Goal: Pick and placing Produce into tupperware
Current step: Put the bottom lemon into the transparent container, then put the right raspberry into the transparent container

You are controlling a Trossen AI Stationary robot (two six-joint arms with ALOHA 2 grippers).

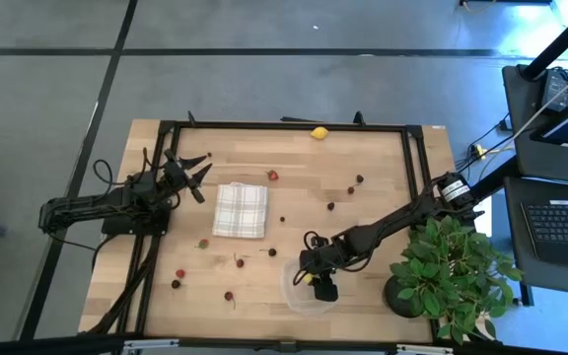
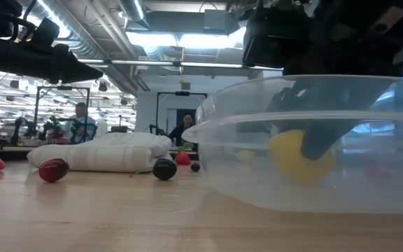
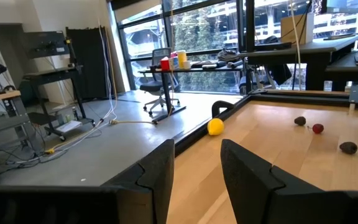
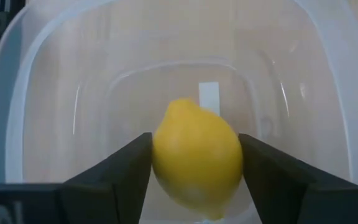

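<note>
The right jaws sit against both sides of a small yellow lemon-like fruit inside the clear, shallow rounded-square plastic container, lower centre of the high view; whether they grip or merely flank it is unclear, and its underside is hidden. The left jaws stand apart and empty at upper left, beside the checked folded cloth. Tiny red and dark berries dot the wooden desk; a second yellow fruit lies at its far edge.

Tupperware at table's near edge, right of centre. Lemon inside it, between right gripper's fingers. Potted plant right of tupperware. Folded cloth mid-table. Second lemon at far edge. Left gripper left of cloth. Berries scattered around cloth.
</note>
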